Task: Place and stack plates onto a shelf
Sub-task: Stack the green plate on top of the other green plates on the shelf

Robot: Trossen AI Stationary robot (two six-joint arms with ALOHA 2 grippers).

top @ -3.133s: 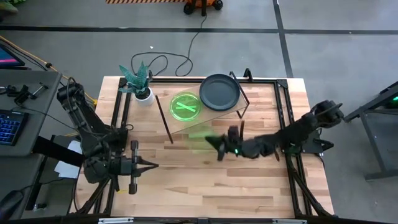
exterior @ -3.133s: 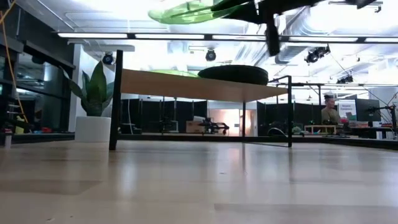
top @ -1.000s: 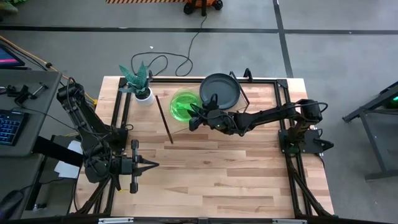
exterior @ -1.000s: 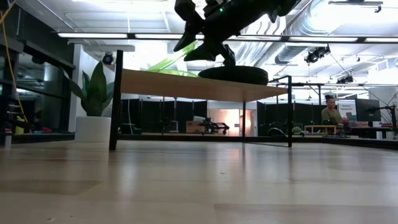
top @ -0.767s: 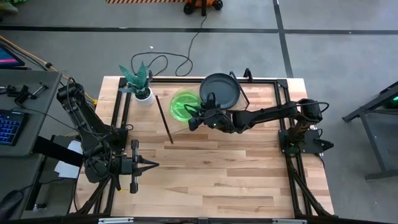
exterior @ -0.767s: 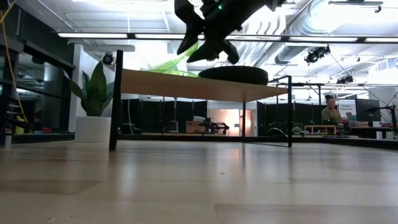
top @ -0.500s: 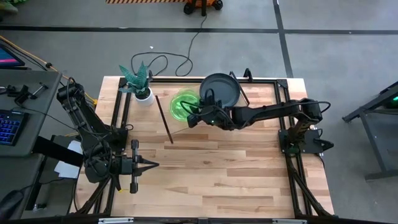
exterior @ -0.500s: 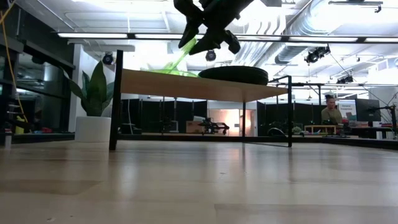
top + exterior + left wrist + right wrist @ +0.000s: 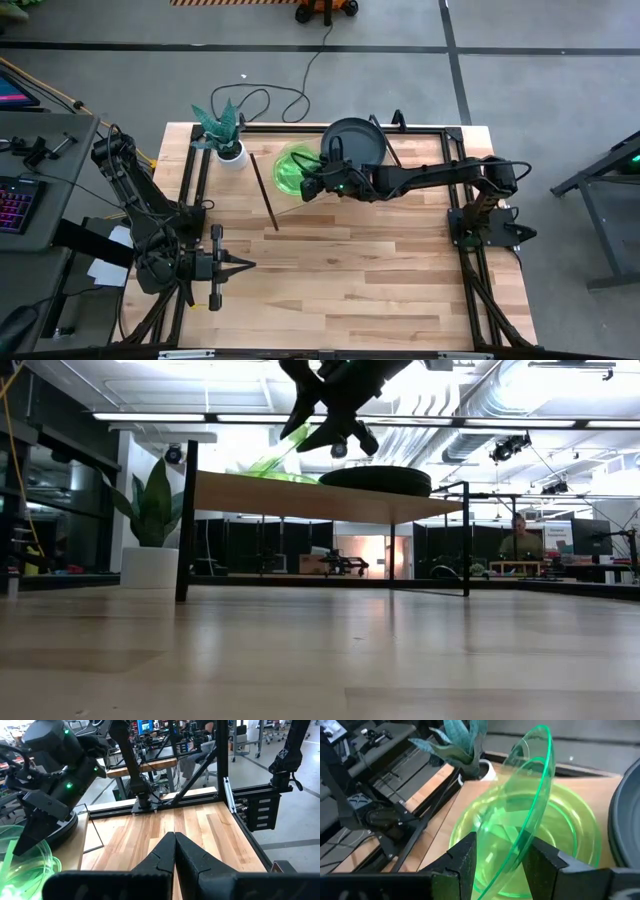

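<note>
Over the light wood shelf [image 9: 300,495], my right gripper [image 9: 312,187] is part open around a translucent green plate [image 9: 530,795] that is tipped steeply. A second green plate [image 9: 570,835] lies flat on the shelf right under it. Beside them a dark plate [image 9: 353,145] also rests flat on the shelf. In the low view the tipped plate [image 9: 285,452] slopes down from the gripper [image 9: 325,415] toward the shelf top. My left gripper [image 9: 238,266] waits shut near the table's left front, with nothing in it. My right gripper has the green plate's rim [image 9: 512,865] loose between its two parted fingers [image 9: 465,860], one on each face. It reaches in from the table's right, slanting down. The plate is tilted, its far rim [image 9: 540,735] down by the lying green plate; whether the two touch I cannot tell.
A white pot with a green plant [image 9: 225,135] stands on the table at the shelf's far left corner. The shelf's thin black legs [image 9: 185,520] stand on the striped tabletop [image 9: 350,290], whose near half is bare wood. A person [image 9: 518,540] sits in the room beyond.
My right gripper has moved toward the table's far edge and over the shelf, now part open around the green plate. The plate has tipped steeper, its low rim now by the lying green plate.
</note>
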